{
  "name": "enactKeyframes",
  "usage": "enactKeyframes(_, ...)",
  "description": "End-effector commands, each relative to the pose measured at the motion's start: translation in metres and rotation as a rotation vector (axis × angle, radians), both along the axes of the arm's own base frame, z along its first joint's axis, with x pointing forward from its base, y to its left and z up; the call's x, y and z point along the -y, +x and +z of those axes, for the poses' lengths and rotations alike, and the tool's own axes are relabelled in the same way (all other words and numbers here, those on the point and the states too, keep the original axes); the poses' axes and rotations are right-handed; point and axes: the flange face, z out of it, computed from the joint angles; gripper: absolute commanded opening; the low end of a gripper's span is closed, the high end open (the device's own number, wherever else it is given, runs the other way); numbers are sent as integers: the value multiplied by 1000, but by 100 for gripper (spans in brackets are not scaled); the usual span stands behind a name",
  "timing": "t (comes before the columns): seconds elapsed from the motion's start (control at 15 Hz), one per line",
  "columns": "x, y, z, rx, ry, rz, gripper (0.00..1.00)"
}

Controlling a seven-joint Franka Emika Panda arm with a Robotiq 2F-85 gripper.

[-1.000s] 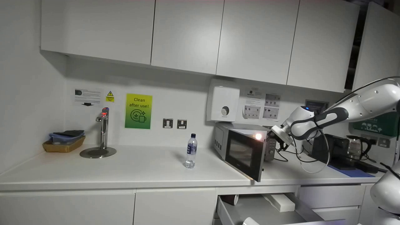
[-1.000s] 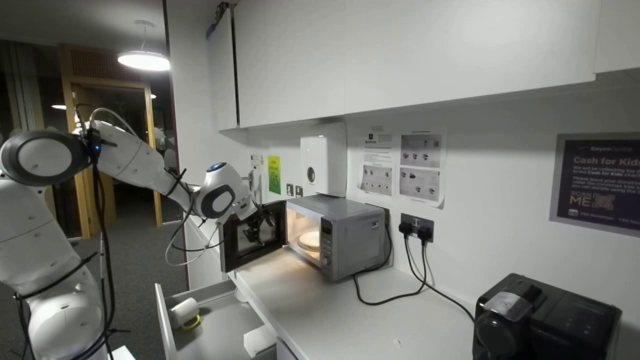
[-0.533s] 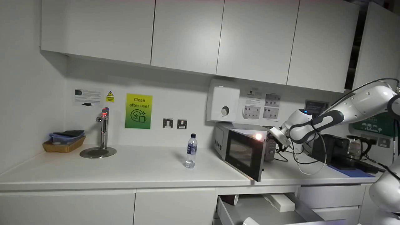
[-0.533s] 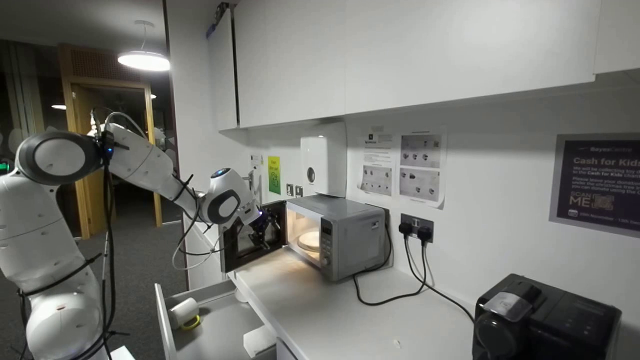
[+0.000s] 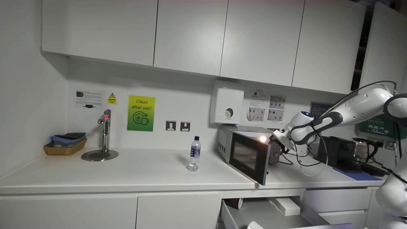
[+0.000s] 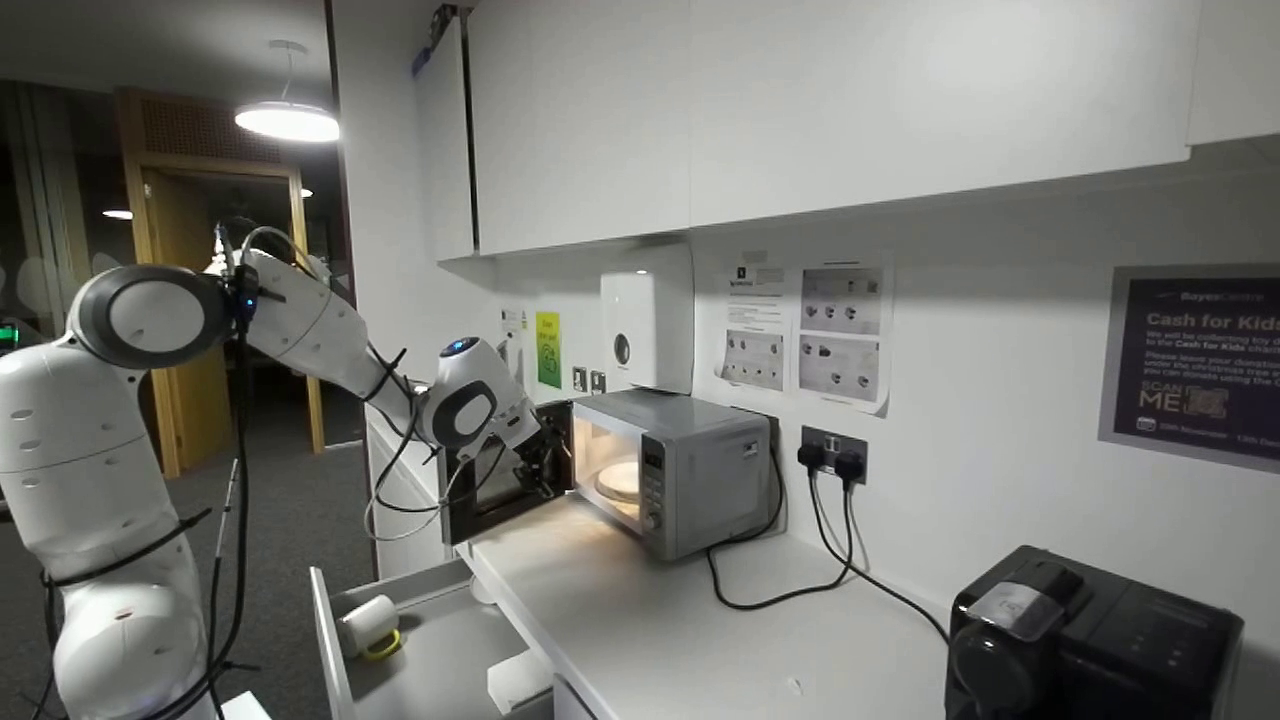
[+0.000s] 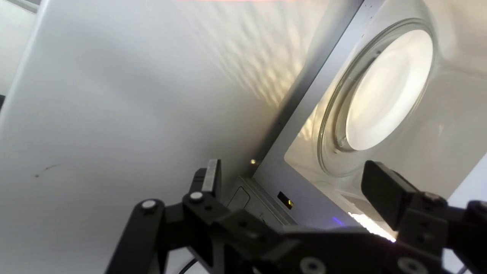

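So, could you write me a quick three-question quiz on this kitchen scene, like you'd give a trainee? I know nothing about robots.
1. True or false: the end effector, the robot's grasping part, is open and holding nothing.

2. What rests on the glass turntable inside the microwave?
a) a water bottle
b) a white dish
c) a coffee pot

3. How many black plugs are in the wall socket beside the microwave?

Key: 1. True. 2. b. 3. Two.
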Motion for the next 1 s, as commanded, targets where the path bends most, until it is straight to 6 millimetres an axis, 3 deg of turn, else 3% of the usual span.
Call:
enactKeyframes(0.0,4,20,-2,11,-35,122,100)
enactKeyframes(0.67,49,56,-25,-14,-198,315,100)
enactKeyframes(0.93,49,67,-36,-17,-231,372,100)
